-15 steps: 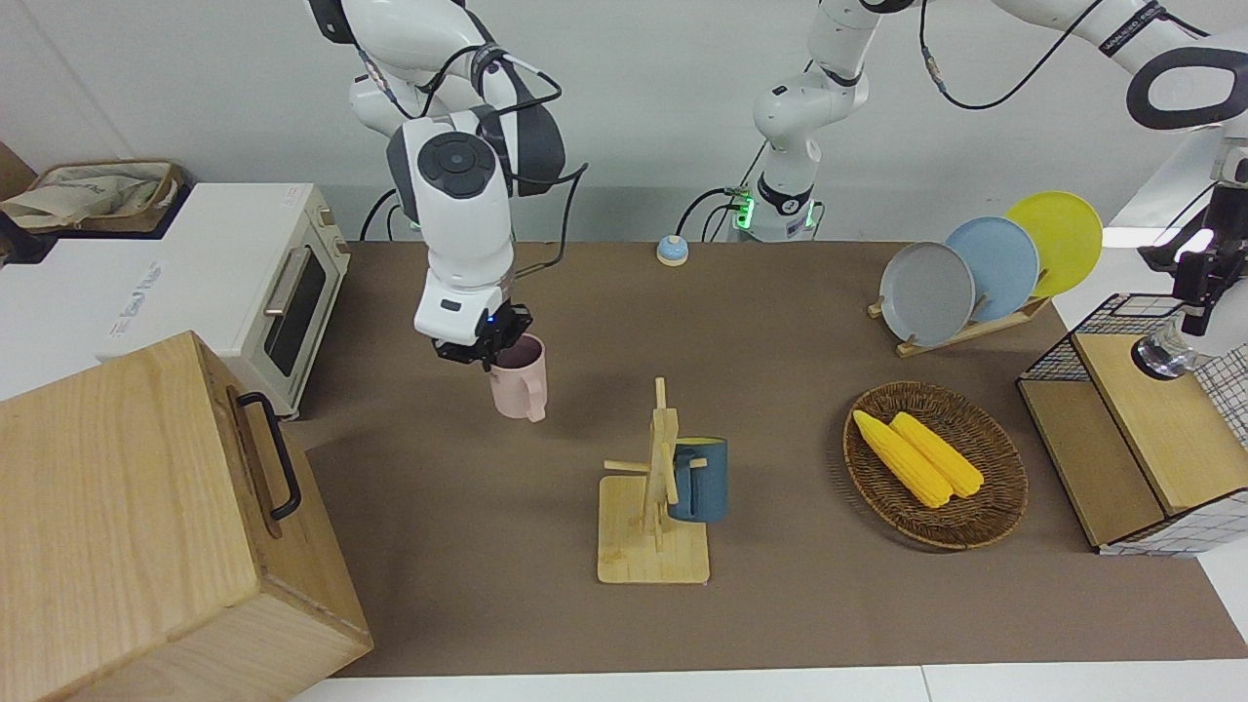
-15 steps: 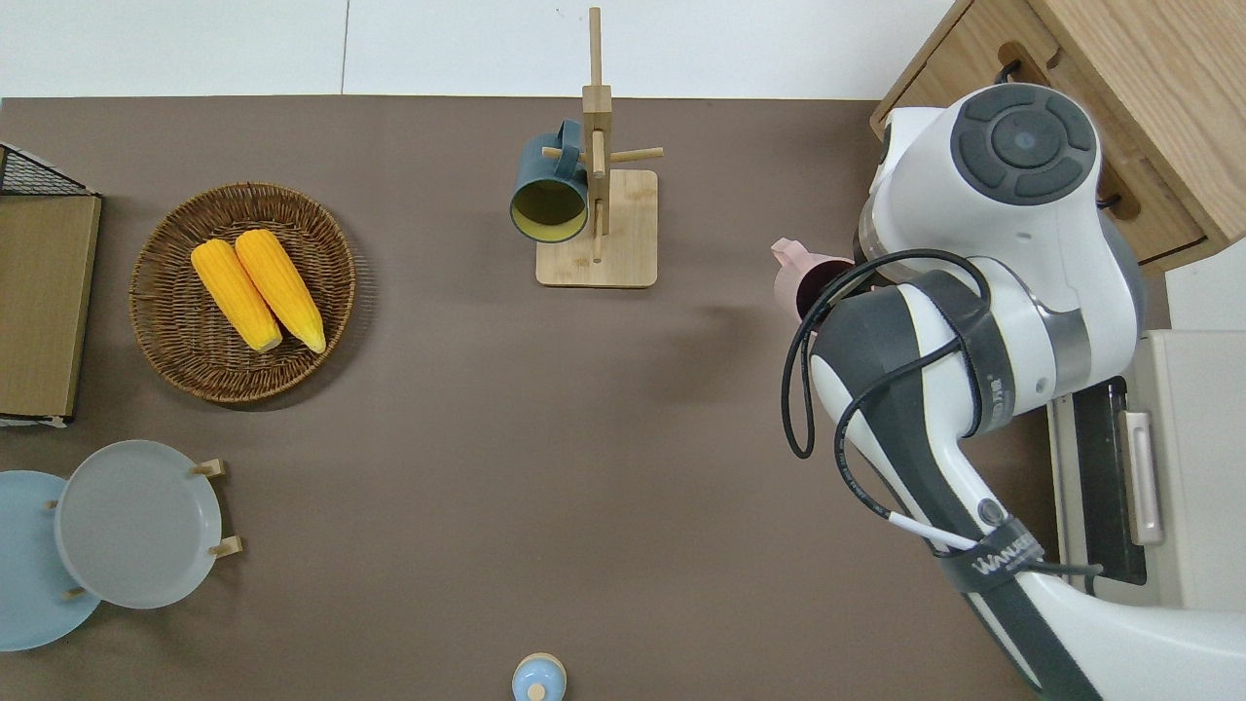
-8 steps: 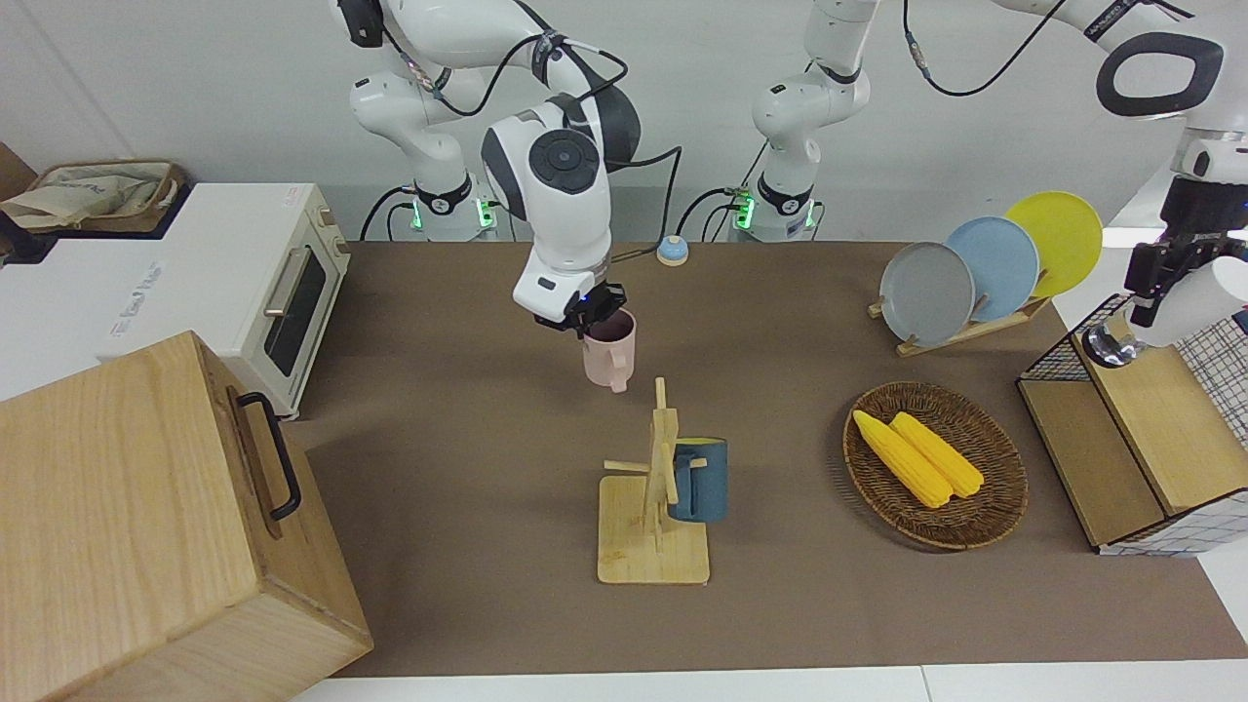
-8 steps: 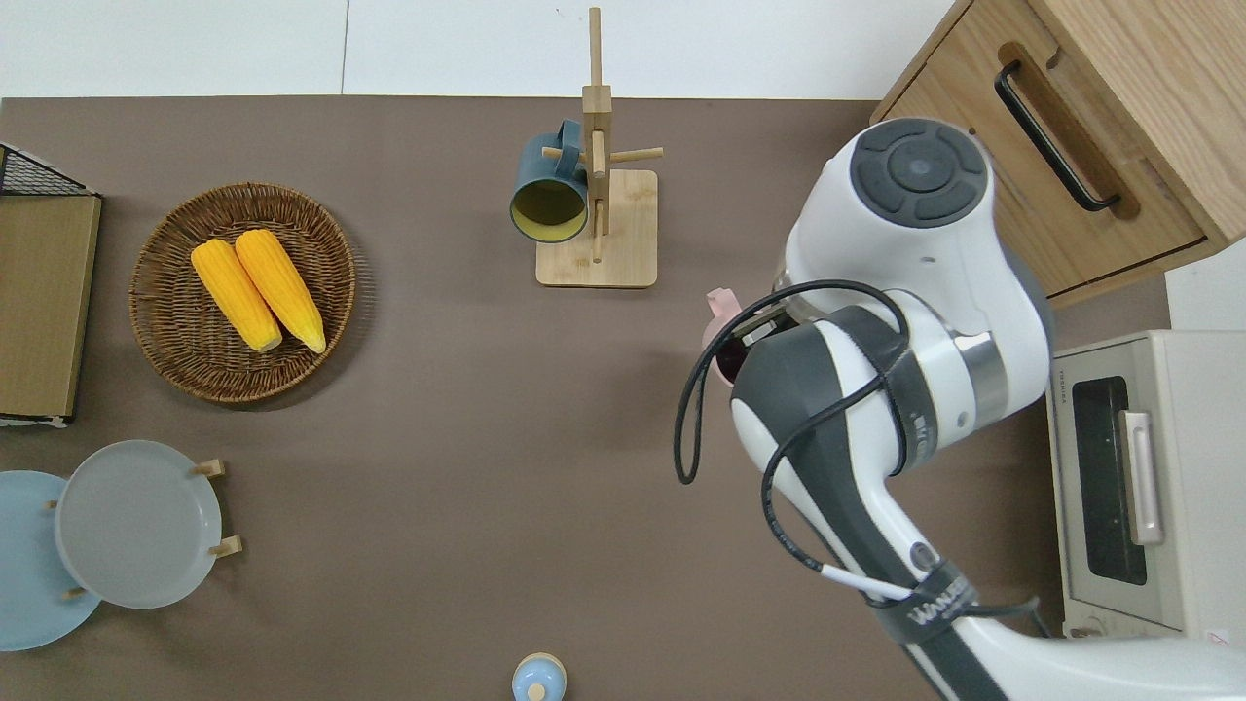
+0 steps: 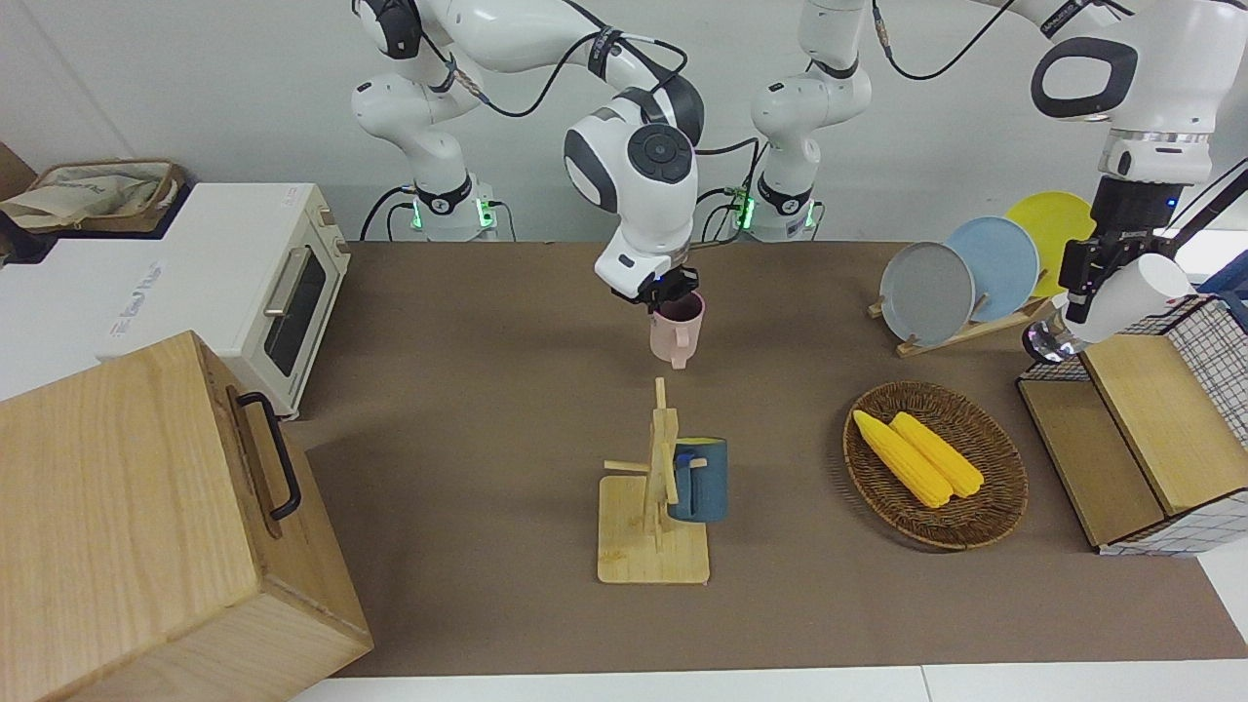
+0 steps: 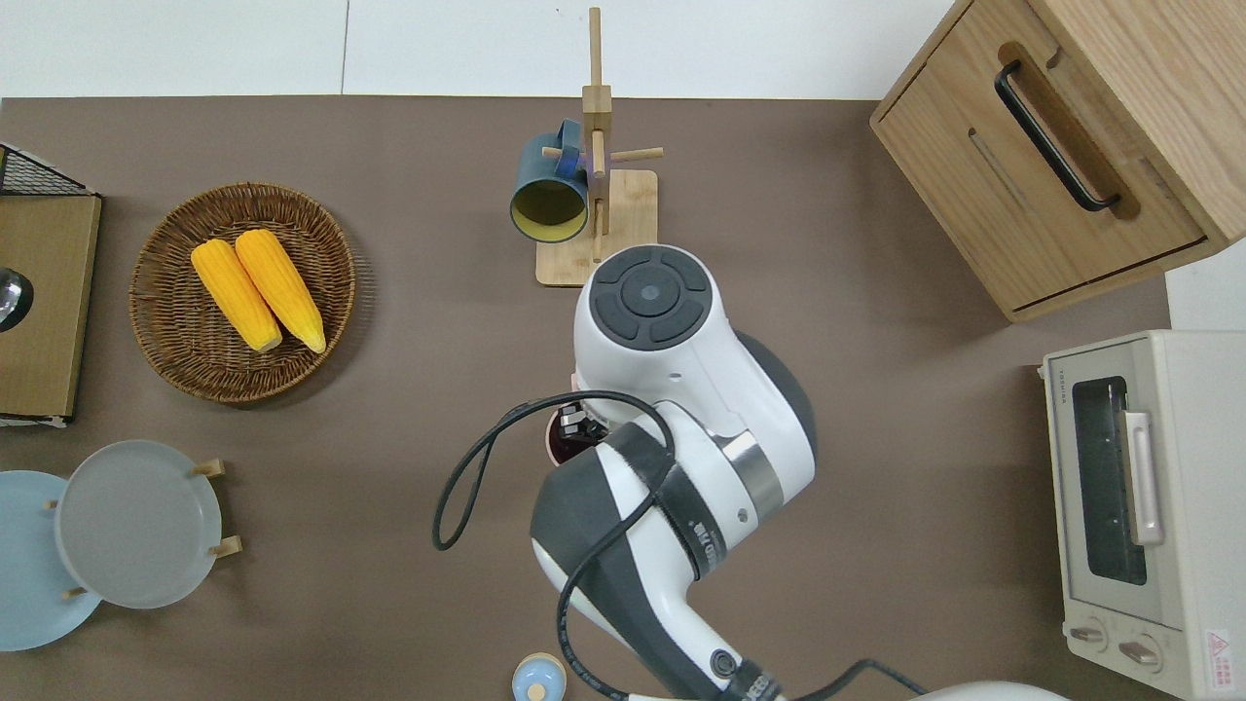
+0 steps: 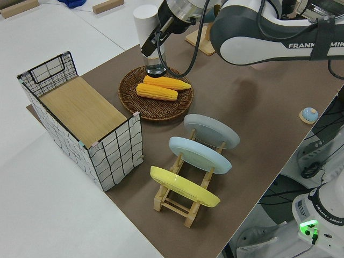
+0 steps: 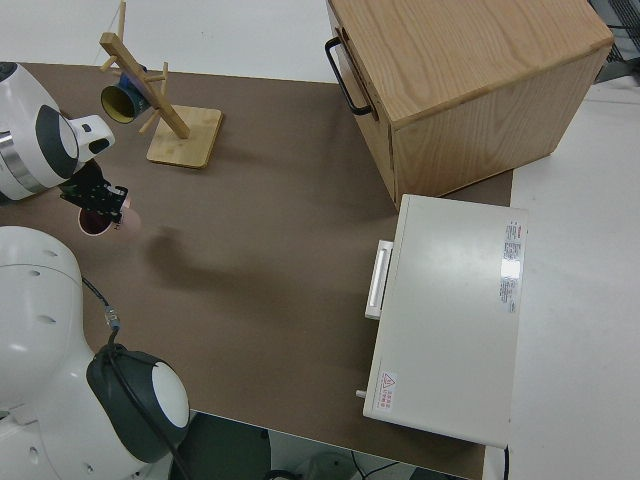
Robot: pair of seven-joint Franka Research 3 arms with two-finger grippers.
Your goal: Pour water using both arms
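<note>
My right gripper is shut on the rim of a pink mug and holds it upright in the air over the middle of the table, nearer to the robots than the mug tree. In the overhead view the arm hides most of the mug; the right side view shows the mug under the gripper. My left gripper is shut on a white bottle with a clear end, tilted, in the air by the wire crate at the left arm's end. The left side view shows this bottle too. Water is not visible.
A wooden mug tree carries a blue mug. A wicker basket holds two corn cobs. A plate rack, a wire crate with a wooden lid, a wooden box, a toaster oven and a small blue bell ring the table.
The right arm has carried the pink mug from near the toaster oven to the table's middle. The left arm has moved the bottle inward.
</note>
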